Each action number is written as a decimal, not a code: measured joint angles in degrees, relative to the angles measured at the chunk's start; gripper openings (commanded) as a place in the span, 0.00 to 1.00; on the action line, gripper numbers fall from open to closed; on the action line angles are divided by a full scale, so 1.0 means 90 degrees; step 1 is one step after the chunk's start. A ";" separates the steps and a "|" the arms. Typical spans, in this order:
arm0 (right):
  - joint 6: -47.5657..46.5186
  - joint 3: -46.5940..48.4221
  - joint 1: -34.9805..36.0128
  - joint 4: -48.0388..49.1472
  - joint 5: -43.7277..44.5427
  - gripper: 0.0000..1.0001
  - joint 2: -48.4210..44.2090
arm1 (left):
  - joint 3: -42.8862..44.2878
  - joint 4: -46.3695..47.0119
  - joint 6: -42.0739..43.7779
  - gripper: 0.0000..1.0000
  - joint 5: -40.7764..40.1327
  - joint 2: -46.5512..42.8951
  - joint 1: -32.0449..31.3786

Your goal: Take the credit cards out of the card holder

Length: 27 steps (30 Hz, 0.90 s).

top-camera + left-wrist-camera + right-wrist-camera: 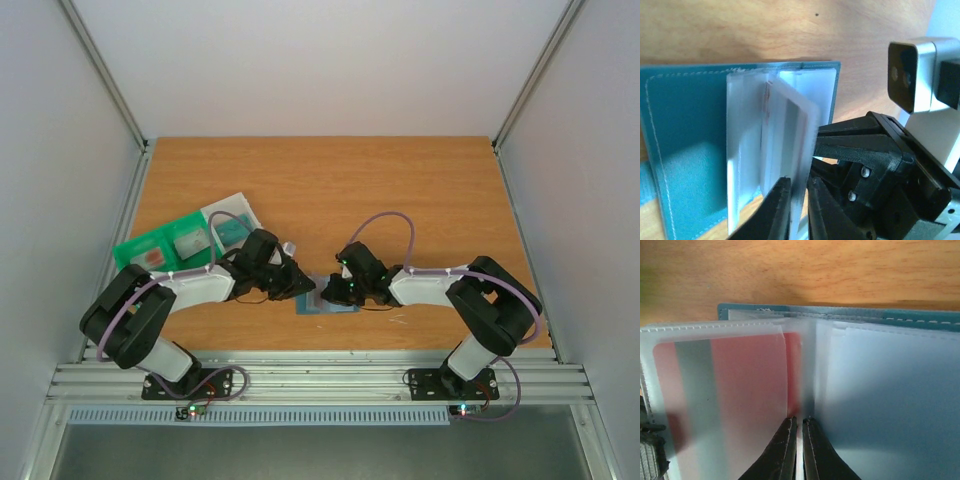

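Observation:
The slate-blue card holder [327,305] lies open on the table between my two grippers, its clear plastic sleeves standing up. In the left wrist view it [685,150] is spread flat, and my left gripper [799,192] is closing on the lower edge of an upright whitish leaf [790,130] with a red mark. Whether that leaf is a card or only its sleeve I cannot tell. My right gripper [800,422] is shut on a thin clear sleeve leaf [807,370] at the holder's [920,315] fold. A reddish-pink credit card [740,390] with a grey stripe sits in the sleeve to its left.
A green tray [138,246] and a clear whitish tray [243,206] lie at the left, behind my left arm, with a teal card [232,232] and other small flat things on them. The right arm's wrist camera [912,75] is close on the left gripper's right.

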 measured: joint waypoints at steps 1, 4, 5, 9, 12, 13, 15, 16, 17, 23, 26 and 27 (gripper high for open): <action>0.0019 -0.0051 -0.0017 0.0121 -0.0056 0.08 0.0000 | 0.0000 0.0007 0.0017 0.05 0.0010 0.0000 0.0000; 0.0104 -0.0160 -0.0068 0.0391 -0.0219 0.12 0.0000 | 0.0000 0.0085 -0.0061 0.03 0.0073 0.0002 0.0000; 0.0129 -0.0182 -0.0080 0.0452 -0.0265 0.13 0.0000 | 0.0000 0.0117 -0.0087 0.03 0.0092 0.0002 0.0000; 0.0175 -0.0231 -0.0112 0.0578 -0.0352 0.18 -0.0041 | 0.0000 0.0238 -0.0170 0.16 0.0151 0.0005 0.0000; 0.0194 -0.0272 -0.0112 0.0595 -0.0374 0.20 -0.0131 | 0.0002 0.0301 -0.0180 0.07 0.0194 0.0005 -0.0002; 0.0194 -0.0284 -0.0112 0.0595 -0.0374 0.21 -0.0163 | 0.0002 0.0306 -0.0168 0.03 0.0204 0.0005 -0.0002; 0.0204 -0.0313 -0.0119 0.0593 -0.0379 0.25 -0.0226 | 0.0005 0.0328 -0.0175 0.01 0.0233 0.0017 -0.0005; 0.0206 -0.0335 -0.0134 0.0585 -0.0379 0.28 -0.0270 | 0.0005 0.0347 -0.0172 0.01 0.0243 0.0027 -0.0007; 0.0219 -0.0357 -0.0138 0.0578 -0.0381 0.30 -0.0318 | 0.0005 0.0369 -0.0170 0.01 0.0255 0.0046 -0.0007; 0.0202 -0.0437 -0.0170 0.0408 -0.0396 0.36 -0.0816 | 0.0022 0.0420 -0.0185 0.04 0.0274 0.0126 -0.0007; 0.0143 -0.0444 -0.0180 0.0265 -0.0427 0.40 -0.1168 | 0.0068 0.0408 -0.0182 0.07 0.0267 0.0129 -0.0005; 0.0136 -0.0449 -0.0182 0.0257 -0.0459 0.42 -0.1246 | 0.0085 0.0410 -0.0180 0.07 0.0267 0.0131 -0.0007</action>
